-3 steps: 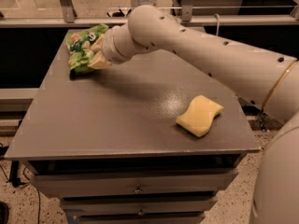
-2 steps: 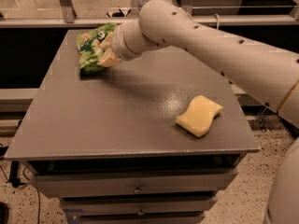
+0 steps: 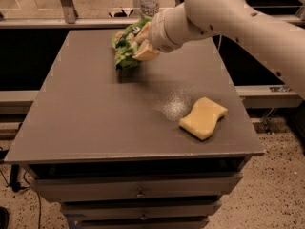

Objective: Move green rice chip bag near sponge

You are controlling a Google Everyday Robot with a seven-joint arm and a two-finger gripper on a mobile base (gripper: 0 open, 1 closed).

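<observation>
The green rice chip bag (image 3: 125, 46) is crinkled and bright green, held above the far middle of the grey table (image 3: 95, 109). My gripper (image 3: 141, 46) is shut on the bag's right side; its cream fingers (image 3: 147, 53) press into it. The white arm reaches in from the upper right. The pale yellow sponge (image 3: 204, 118) with wavy sides lies flat near the table's right front edge, well apart from the bag.
A clear plastic water bottle (image 3: 149, 4) stands at the table's far edge just behind the bag. Drawers (image 3: 138, 192) sit under the tabletop. A rail runs behind the table.
My gripper has carried the green bag from the table's far left corner toward the right, closer to the sponge. The sponge has not moved.
</observation>
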